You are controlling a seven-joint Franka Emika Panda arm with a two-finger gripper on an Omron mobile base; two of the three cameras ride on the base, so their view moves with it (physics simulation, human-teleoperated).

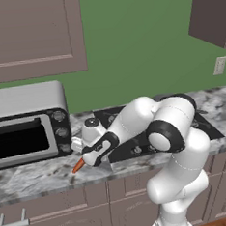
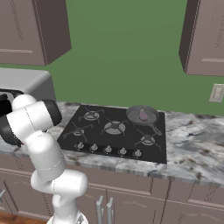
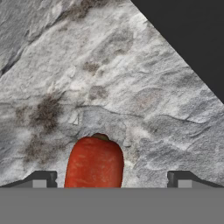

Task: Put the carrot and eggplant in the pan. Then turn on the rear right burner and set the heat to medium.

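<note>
The orange carrot (image 3: pixel 94 162) lies on the marble counter, its blunt top end between my two finger tips and touching neither; it sits closer to the left fingertip (image 3: pixel 41 179). My gripper (image 3: pixel 111 180) is open, low over the counter just left of the stove. From the left base view the carrot's tip (image 1: pixel 77 166) pokes out under the gripper (image 1: pixel 88 160). The pale purple eggplant (image 2: pixel 143 115) rests inside the dark pan (image 2: pixel 151 113) on the stove's rear right burner.
A silver toaster oven (image 1: pixel 26 125) stands on the counter left of my hand. The black stove (image 2: pixel 114 130) has a row of knobs (image 2: pixel 107 150) along its front edge. The stove's corner (image 3: pixel 192 39) shows dark at the hand view's upper right.
</note>
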